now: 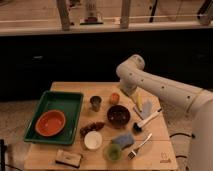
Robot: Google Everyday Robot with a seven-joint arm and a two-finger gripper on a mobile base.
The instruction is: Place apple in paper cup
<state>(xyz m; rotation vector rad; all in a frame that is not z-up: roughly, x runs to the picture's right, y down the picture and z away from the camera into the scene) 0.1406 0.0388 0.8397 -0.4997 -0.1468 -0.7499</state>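
Claw [125, 92] well above far side of bench [162, 142], spread or pressed together I cannot tell | dark brown bowl [118, 116] sits between fruit and target | paper cup [93, 140] near front edge, mouth up | apple [114, 98] on bench just camera-left of my claw, cup well apart toward front.

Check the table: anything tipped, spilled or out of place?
Nothing stands out. The apple sits on the table behind the brown bowl; the paper cup stands upright near the front. The gripper is well above the table, to the right of the apple. No spill visible.
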